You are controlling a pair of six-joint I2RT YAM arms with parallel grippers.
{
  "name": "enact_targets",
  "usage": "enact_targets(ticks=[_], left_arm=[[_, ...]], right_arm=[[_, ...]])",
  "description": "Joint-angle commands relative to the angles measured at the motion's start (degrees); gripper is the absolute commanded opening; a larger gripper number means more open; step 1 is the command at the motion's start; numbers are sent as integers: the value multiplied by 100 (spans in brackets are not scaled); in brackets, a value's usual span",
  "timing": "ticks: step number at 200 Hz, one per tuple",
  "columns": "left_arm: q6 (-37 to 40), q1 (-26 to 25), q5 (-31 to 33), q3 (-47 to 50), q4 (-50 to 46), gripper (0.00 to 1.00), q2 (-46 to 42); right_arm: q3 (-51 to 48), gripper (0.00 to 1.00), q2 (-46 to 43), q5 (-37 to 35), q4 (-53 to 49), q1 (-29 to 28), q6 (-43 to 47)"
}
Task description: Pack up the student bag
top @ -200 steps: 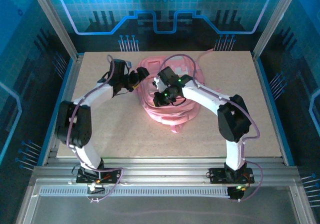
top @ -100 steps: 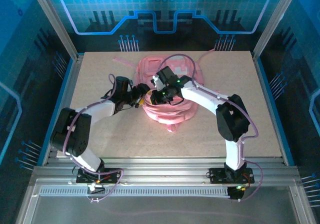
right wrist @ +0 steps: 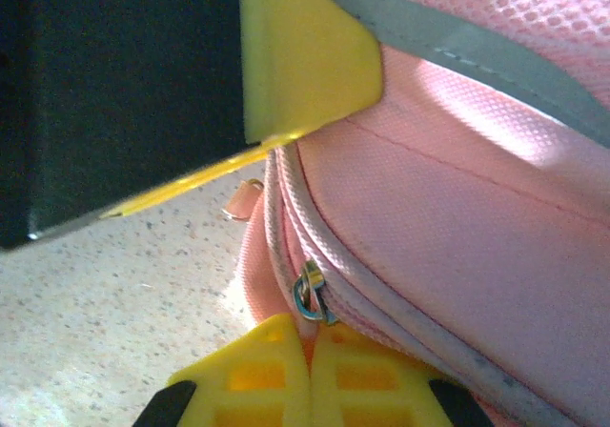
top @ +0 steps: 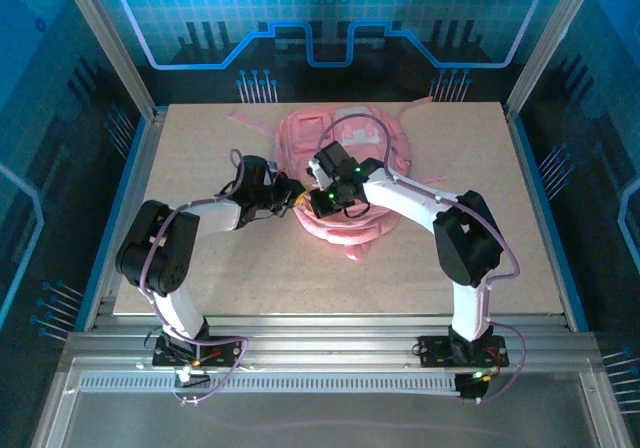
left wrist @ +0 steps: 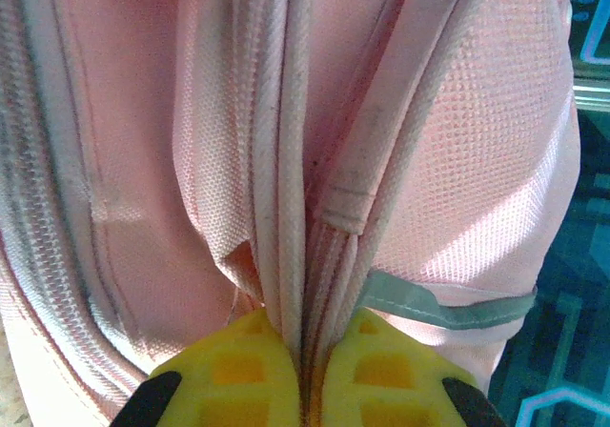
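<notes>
The left fingers (left wrist: 238,375) are clenched on a piped seam of the student bag (top: 300,138), which lies mid-counter (top: 450,258) toward the far edge. The right fingers (right wrist: 257,379) are clamped at the zipper pull (right wrist: 310,298), seemingly pinching its tab. The zip looks partly open here, and seems to be being closed: finishing that remains. No brand or writing is legible.

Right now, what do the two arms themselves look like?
The left arm and right arm have white link shells, black joint housings and looping purple cables. The jaws are yellow with black bases; green lights glow near the right wrist.
</notes>
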State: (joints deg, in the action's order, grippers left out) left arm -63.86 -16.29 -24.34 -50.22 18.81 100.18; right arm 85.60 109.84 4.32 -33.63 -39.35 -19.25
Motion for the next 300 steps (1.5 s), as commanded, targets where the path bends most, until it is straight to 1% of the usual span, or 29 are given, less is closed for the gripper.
enact_targets(ticks=[1,28,61,74,90,117,153,174,185,201,207,215,236,264,280,300], left_arm=[[431,274,395,-261,-495,0,-127],[677,285,422,-433,-836,0,-208],[798,336,413,-513,-976,0,-266],[895,379,347,-582,-1115,0,-271],[1066,448,316,-670,-1350,0,-308],[1400,577,343,-842,-1830,0,-385],[1555,703,306,-962,-2063,0,-377],[1638,750,277,-1042,-2154,0,-339],[1702,797,223,-1112,-2227,0,-297],[1796,862,160,-1211,-2338,0,-241],[1848,889,153,-1261,-2407,0,-228],[1952,928,181,-1336,-2508,0,-208],[2111,1080,278,-1590,-2656,0,-72],[2109,1182,449,-2083,-2606,0,233],[2104,1181,448,-2518,-2689,0,494],[2092,1181,428,-2991,-2824,0,768]], right_arm=[[-319,0,-340,-927,-1722,69,481],[-345,0,-445,-1126,-2137,292,585],[-325,0,-505,-2088,-2570,361,865],[-324,0,-522,-2507,-2711,519,909],[-373,0,-635,-2786,-2789,753,963],[-467,0,-936,-2973,-2735,1225,1068],[-520,0,-1143,-3042,-2462,1821,1175],[-446,0,-1068,-3382,-2220,2015,1304],[-401,0,-999,-3771,-2055,2073,1404],[-416,0,-936,-4094,-1749,2073,1770],[-387,0,-930,-4026,-1730,2053,1880],[-331,0,-958,-3715,-1753,2004,1977],[-398,0,-1174,-2335,-1657,1715,2134],[-406,0,-1164,-966,-1762,1201,2046],[-383,0,-1034,-464,-1810,894,1959],[-341,0,-847,-52,-1612,502,1819]])
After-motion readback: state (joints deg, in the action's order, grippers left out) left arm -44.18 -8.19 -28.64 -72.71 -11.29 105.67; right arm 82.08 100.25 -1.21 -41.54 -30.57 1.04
